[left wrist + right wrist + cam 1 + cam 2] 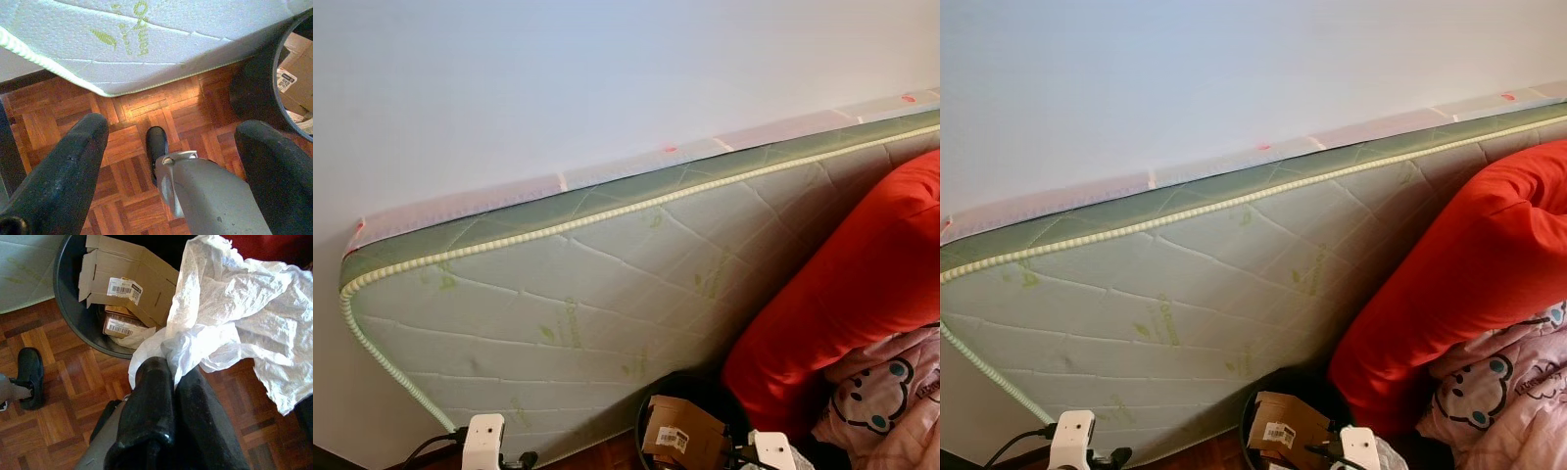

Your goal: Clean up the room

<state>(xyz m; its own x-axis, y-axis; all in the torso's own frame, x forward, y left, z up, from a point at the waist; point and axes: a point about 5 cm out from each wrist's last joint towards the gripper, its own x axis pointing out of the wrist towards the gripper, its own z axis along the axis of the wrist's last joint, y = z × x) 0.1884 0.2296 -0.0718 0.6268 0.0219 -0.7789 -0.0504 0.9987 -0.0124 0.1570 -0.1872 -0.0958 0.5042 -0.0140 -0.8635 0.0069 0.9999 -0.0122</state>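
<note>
The right gripper [171,377] pinches crumpled white plastic [244,318] beside the black round bin [73,308] — the left gripper [171,147] gapes over parquet.

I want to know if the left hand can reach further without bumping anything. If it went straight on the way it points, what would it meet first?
Probably the mattress. The left hand, open, points down and forward at the mattress; the bin lies off to one side. The depth is unclear.
</note>
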